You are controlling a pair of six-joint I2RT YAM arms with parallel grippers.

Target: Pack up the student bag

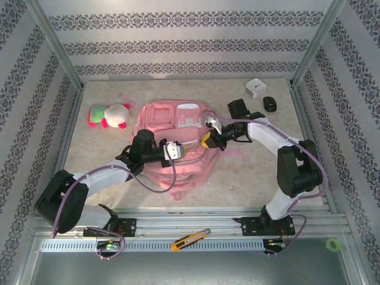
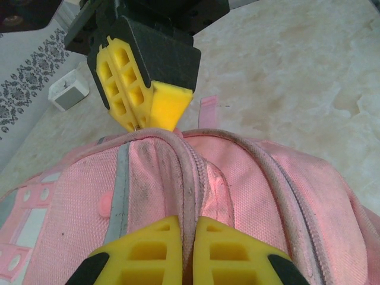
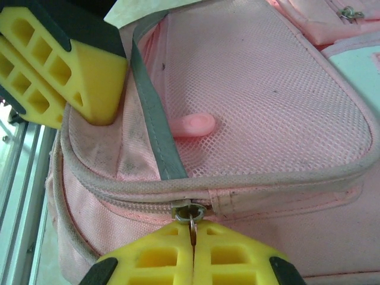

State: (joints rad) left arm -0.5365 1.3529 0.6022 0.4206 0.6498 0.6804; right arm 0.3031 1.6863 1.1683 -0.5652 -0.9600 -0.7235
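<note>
Pulling from here is where trouble could start. At the bottom of the right wrist view the right gripper (image 3: 192, 238) is pinched fully together on the small metal zip pull (image 3: 190, 212) of the student bag (image 3: 261, 89). So thin a tab could slip from the pads if the pull strays off the line of the zip.

At the bottom of the left wrist view the left gripper (image 2: 186, 240) is clamped tight on a raised pink ridge of the bag's fabric. If that pinch gives, the soft bag would likely drag along with the zip rather than open.

In the overhead view the bag lies flat mid-table with both grippers on its middle. The plush toy (image 1: 110, 116) sits apart at its left, and a white cube (image 1: 255, 87) and a black object (image 1: 270, 104) sit at upper right.

How far the zip is open is hard to tell, as its run is cut off at the frame edges. The bag's inside is hidden, and I cannot make out what the black object is.
</note>
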